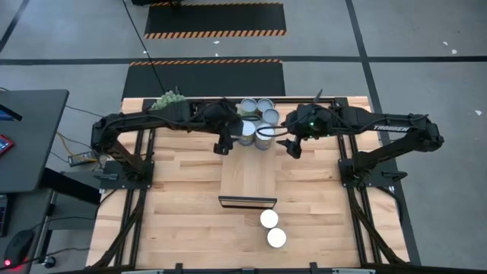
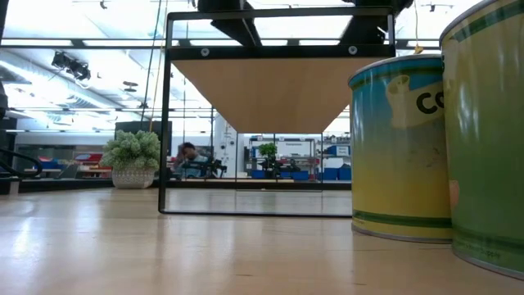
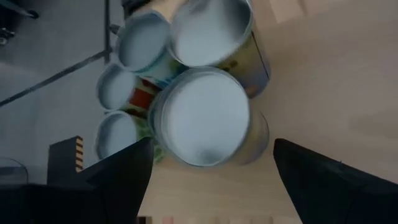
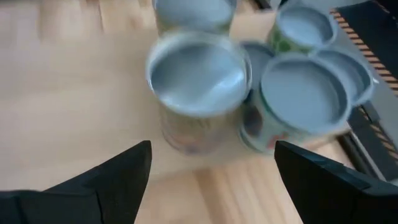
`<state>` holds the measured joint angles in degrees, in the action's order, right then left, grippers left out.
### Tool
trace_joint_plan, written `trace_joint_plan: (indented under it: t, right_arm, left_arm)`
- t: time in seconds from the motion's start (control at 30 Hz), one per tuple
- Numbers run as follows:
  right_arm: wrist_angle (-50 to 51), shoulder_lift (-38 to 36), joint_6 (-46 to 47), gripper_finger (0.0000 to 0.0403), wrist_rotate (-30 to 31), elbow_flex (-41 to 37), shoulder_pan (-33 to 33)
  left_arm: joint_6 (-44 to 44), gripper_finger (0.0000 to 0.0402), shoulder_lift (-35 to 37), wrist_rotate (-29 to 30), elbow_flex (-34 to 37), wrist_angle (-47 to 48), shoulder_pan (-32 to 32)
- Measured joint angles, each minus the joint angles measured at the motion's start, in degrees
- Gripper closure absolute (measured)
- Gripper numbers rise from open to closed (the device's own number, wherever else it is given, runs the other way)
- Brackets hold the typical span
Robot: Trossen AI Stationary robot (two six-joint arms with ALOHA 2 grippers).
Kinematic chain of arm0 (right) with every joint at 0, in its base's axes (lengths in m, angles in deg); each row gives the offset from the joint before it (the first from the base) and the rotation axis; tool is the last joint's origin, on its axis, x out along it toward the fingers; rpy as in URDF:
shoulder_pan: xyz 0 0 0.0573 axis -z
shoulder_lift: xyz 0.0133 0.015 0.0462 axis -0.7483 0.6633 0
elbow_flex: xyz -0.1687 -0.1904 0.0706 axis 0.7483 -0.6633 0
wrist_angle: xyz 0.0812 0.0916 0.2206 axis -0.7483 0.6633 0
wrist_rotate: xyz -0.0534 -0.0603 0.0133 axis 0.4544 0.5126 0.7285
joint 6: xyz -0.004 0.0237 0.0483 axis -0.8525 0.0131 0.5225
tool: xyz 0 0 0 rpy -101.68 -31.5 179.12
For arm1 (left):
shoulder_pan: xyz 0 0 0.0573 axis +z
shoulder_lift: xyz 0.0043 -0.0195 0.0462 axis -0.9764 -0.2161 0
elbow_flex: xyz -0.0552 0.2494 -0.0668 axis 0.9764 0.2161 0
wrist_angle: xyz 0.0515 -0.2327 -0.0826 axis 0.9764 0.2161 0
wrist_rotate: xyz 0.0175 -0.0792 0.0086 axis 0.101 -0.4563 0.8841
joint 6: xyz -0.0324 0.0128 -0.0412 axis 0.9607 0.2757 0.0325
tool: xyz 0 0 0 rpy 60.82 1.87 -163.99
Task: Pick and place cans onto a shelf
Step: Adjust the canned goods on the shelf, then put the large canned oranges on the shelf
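Note:
Several cans with pale blue-grey tops (image 1: 256, 120) stand upright in a cluster at the table's far middle. Two white-topped cans (image 1: 272, 227) stand near the front edge and show large in the low view (image 2: 401, 147). The light-wood shelf (image 1: 247, 181) with its dark front edge sits raised on a black frame (image 2: 278, 90) at the middle. My left gripper (image 1: 224, 144) is open just left of the cluster, with the nearest can (image 3: 205, 118) ahead between its fingers (image 3: 211, 180). My right gripper (image 1: 294, 146) is open just right of the cluster, facing another can (image 4: 196, 81).
A green spiky plant ball (image 1: 169, 99) sits at the table's far left corner and shows in the low view (image 2: 131, 160). A dark side desk (image 1: 27, 137) stands beyond the table's left edge. Bare wood lies on both sides of the shelf.

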<state>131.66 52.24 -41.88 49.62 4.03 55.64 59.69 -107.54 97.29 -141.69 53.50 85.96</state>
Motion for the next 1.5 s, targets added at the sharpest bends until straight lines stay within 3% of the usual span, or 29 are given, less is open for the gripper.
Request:
trace_joint_plan:
  t: [0.13, 0.3, 0.53, 0.73, 0.93, 1.2, 1.5]
  right_arm:
    - [5.04, -0.50, -4.25, 0.0055, 0.86, -0.02, 4.26]
    - [4.02, 0.20, -10.44, 0.0055, 6.90, -0.07, 10.82]
    - [0.26, 4.11, -15.64, 0.0055, 2.59, -0.09, 16.75]
    - [-4.77, 7.54, -15.88, 0.0055, 0.66, -0.11, 17.34]
    - [-6.36, 8.19, -15.86, 0.0055, -1.33, -0.11, 17.28]
    - [-2.34, 3.87, -14.88, 0.0055, -0.10, -0.13, 17.09]
    - [4.91, -1.23, -6.94, 0.0055, -2.70, -0.13, 15.18]
  left_arm:
    - [1.75, 0.0065, 1.76, -0.43, -0.02, -0.21, 1.23]
    - [4.23, 0.0065, 2.18, -0.36, -0.02, -0.67, 3.55]
    - [4.75, 0.0065, 2.18, -0.40, -0.02, -0.61, 4.25]
    - [6.14, 0.0065, 2.18, 2.37, -0.02, 0.84, 4.25]
    - [8.44, 0.0065, 2.18, -2.76, -0.02, 5.86, 4.18]
    - [10.34, 0.0065, 2.20, -3.03, -0.02, 6.71, 3.62]
    - [14.84, 0.0085, 4.89, -4.12, 0.00, 8.01, 0.96]
